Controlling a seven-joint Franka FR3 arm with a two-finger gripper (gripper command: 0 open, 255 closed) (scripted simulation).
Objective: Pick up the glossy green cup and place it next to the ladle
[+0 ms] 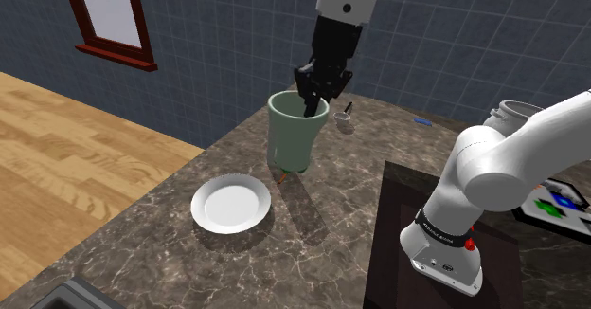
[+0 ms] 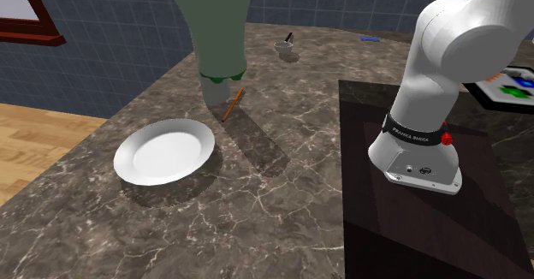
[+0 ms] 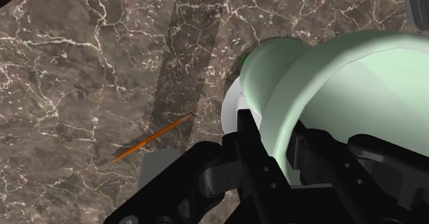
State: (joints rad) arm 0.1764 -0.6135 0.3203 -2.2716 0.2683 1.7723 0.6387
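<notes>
Wht plate (image 1: 230,204), orange pencil (image 2: 232,104)

- Even, moderate light is falling over the counter (image 1: 313,250).
- The pale cylinder behind the green cup (image 1: 292,132) is throwing a long, faint shadow across it — the plate (image 1: 230,204), a softer one.

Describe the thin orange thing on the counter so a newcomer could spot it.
On the dark marbled counter, find the round white plate. Beside it, at the foot of a pale cylinder, lies a thin orange stick. Unlike its bulky neighbours, it is slender, flat-lying and orange.
</notes>
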